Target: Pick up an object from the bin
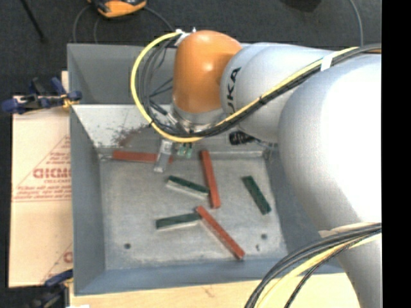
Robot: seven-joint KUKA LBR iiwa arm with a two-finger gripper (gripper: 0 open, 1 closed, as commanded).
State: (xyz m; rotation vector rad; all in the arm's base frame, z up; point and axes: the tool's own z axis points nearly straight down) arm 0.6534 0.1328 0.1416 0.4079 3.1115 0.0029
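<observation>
Red bar (131, 155) lies flat, just left of claw (164, 162), its right end under the claw. Likely light, stiff, smooth; best pinched across its narrow width near the middle. Claw apart or together: cannot tell. Green bar (187, 185) near, right of claw.

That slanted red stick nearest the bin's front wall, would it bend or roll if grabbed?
The red stick looks straight and flat-sided, so it is probably stiff and unlikely to roll. It lies flat on the bin floor, so it may be hard to pinch. Its upper end seems to touch a green stick, which might shift too.
</observation>
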